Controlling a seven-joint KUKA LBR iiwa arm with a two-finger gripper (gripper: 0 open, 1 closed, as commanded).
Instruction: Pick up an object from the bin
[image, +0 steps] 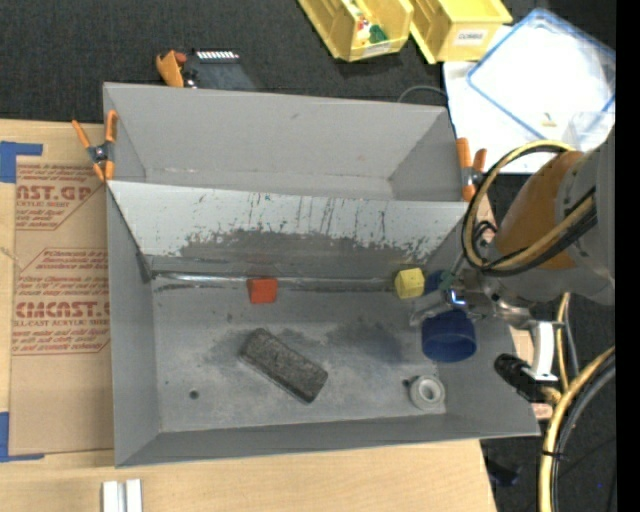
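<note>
Grey sheet metal forms the bin (250, 140), its walls sloping down to a scuffed, dusty floor where a few small things lie well apart. At the floor's right end, close to the right wall, sits a blue cup (447, 340), a short round cylinder. The end effector (449, 300) is low in the bin at the cup's far side. It overlaps the cup's upper edge in the camera view, so the two appear to touch. From this angle I cannot tell whether the cup is gripped, or whether the end effector is open or closed.

Just left of the end effector, at the foot of the back wall, is a yellow block (409, 283). A silver ring (427, 391) lies near the front wall, just in front of the cup. Further left are a dark grey block (284, 364), lying slantwise mid-floor, and a small orange cube (262, 290) at the back wall's foot.

The arm (600, 230) comes in over the right rim, its lower end dipping toward the floor. It carries an orange cover (548, 212), and cables (480, 205) loop around it.
</note>
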